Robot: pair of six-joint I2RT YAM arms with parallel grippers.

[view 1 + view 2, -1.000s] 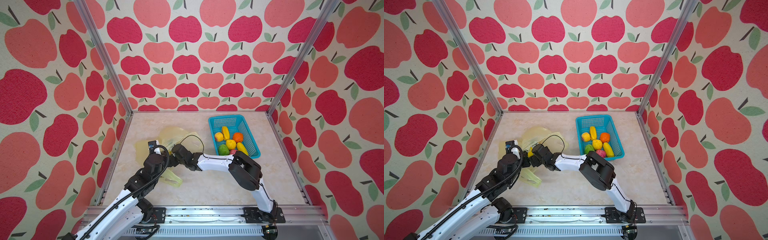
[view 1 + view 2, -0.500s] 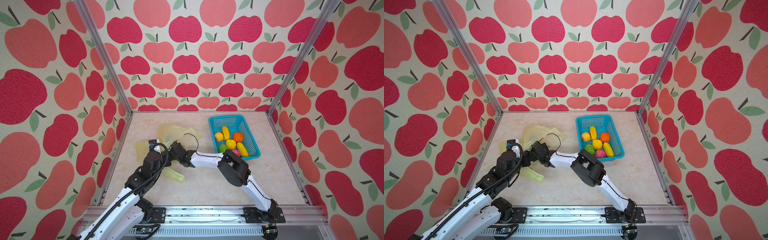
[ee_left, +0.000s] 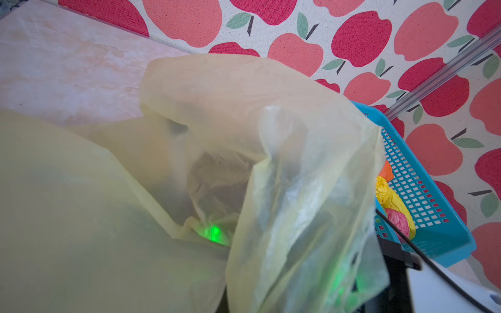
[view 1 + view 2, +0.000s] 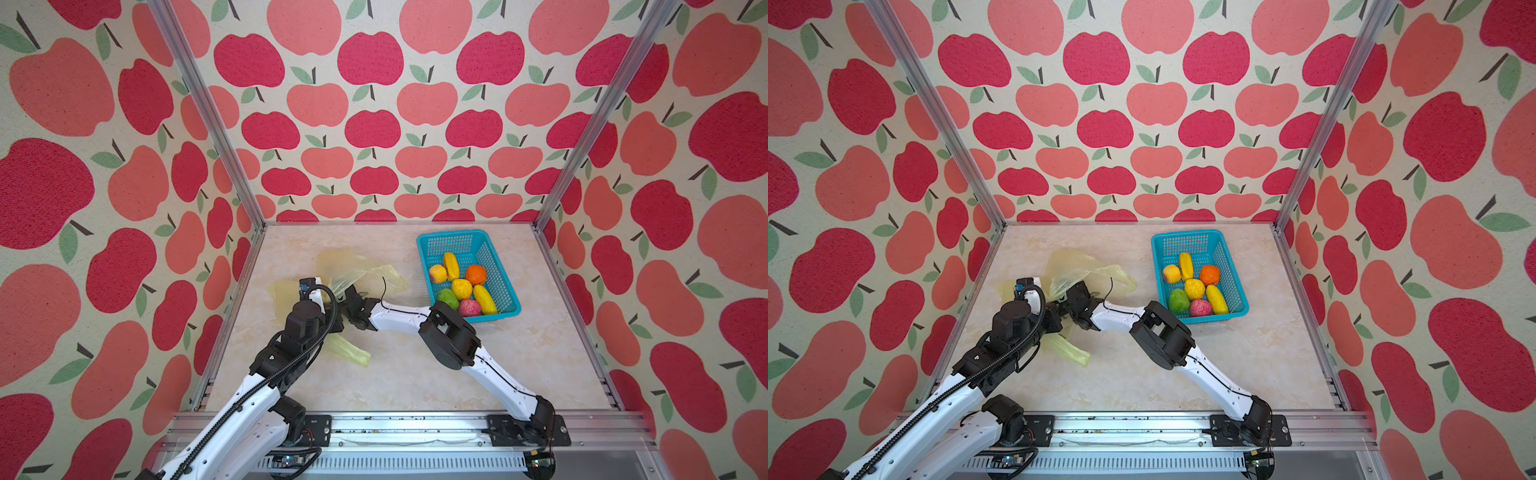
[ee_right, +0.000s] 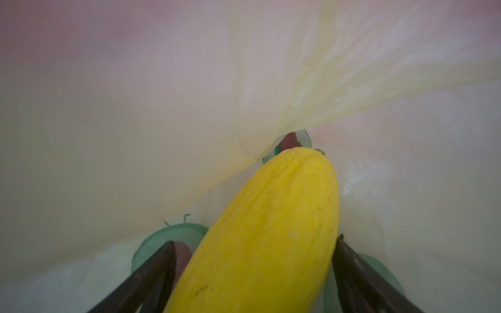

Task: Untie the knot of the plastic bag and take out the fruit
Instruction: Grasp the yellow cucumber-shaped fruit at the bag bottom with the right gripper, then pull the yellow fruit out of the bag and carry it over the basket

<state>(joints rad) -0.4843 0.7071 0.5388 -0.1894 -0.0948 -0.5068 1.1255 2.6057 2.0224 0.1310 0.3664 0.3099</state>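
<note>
The right gripper (image 5: 254, 239) had gone deeper into the plastic bag (image 4: 345, 259), nine o'clock from the basket (image 4: 509, 307); its fingers (image 5: 151, 271) stood spread around a yellow fruit (image 5: 271, 216), ready to grasp; the left gripper (image 4: 336, 321) pinched the bag.

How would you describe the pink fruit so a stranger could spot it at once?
Look to the teal basket at the right rear of the table. Along its near wall sits the pink fruit, between a green fruit and a long yellow fruit. It alone is pink and bumpy.
</note>
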